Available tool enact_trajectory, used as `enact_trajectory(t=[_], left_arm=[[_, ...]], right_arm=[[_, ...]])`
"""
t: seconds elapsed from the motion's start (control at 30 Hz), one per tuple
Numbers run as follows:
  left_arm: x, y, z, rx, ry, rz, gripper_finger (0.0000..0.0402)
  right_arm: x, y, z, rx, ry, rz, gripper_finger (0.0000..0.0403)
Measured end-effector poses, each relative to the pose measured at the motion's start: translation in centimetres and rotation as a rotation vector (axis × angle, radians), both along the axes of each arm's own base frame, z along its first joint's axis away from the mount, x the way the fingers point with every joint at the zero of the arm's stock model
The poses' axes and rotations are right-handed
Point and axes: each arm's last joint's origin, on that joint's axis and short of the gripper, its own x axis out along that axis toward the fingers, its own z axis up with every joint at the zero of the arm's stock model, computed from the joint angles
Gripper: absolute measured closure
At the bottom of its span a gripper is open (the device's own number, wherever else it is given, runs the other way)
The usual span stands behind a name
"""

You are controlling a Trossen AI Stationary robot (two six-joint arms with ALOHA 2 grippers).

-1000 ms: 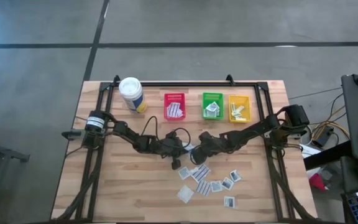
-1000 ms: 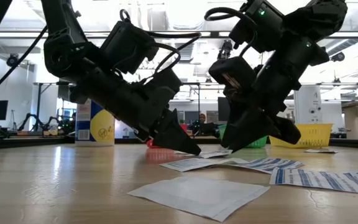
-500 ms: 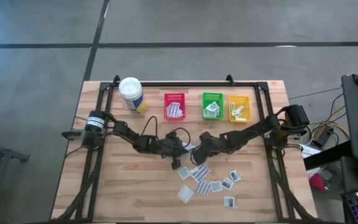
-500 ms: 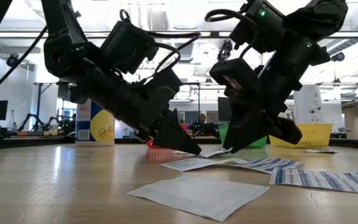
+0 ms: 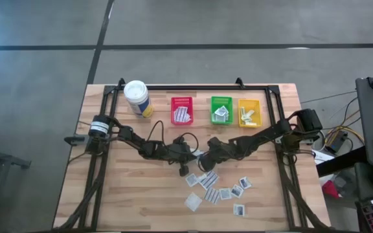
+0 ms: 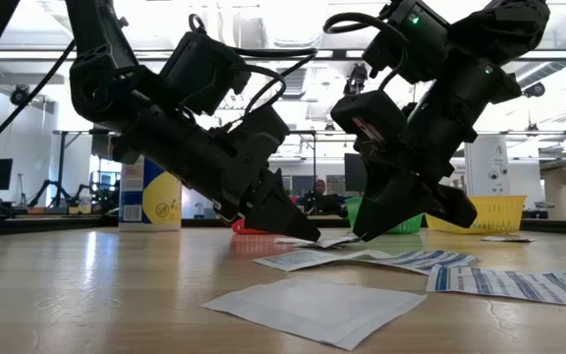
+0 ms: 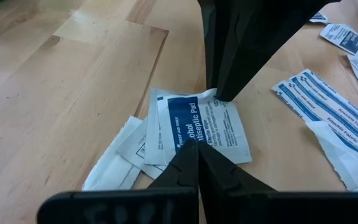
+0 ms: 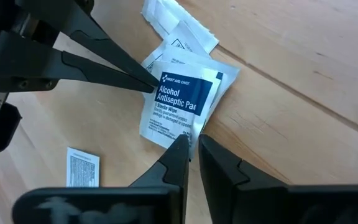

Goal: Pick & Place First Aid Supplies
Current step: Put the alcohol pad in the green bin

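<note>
Presently the left gripper (image 7: 197,155), fully closed, pins the white-and-blue alcohol wipe packet (image 8: 180,102) flat, so the right gripper (image 8: 192,144), narrowly parted, pinches its edge.

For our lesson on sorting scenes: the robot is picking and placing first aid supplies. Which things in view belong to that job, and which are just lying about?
Belong to the job:
- alcohol pad packet, between both pincers
- loose white packets on the table
- left pincer, shut
- right pincer
- red bin, green bin, yellow bin

Just lying about:
- white canister
</note>
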Motion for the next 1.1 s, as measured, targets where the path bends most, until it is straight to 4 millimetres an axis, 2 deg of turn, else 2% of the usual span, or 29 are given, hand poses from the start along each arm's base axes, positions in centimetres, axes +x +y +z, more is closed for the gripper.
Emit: enact_trajectory(t=[0.23, 0.5, 0.8, 1.1], left_arm=[[0.1, 0.0, 0.1, 0.007, -0.011, 0.002, 0.0401], [0.0, 0.0, 0.4, 0.035, -0.022, -0.012, 0.0401], [-0.3, 0.1, 0.8, 0.084, 0.014, -0.002, 0.0401], [-0.4, 0.3, 1.3, 0.098, 0.013, -0.001, 0.0401]], right_arm=[[0.0, 0.0, 0.0, -0.017, 0.001, 0.021, 0.0393], [0.0, 0.0, 0.1, -0.042, -0.001, 0.060, 0.0395], [-0.4, 0.1, 1.8, -0.059, -0.035, 0.123, 0.0395], [-0.8, 0.4, 2.1, -0.069, -0.016, 0.193, 0.0395]])
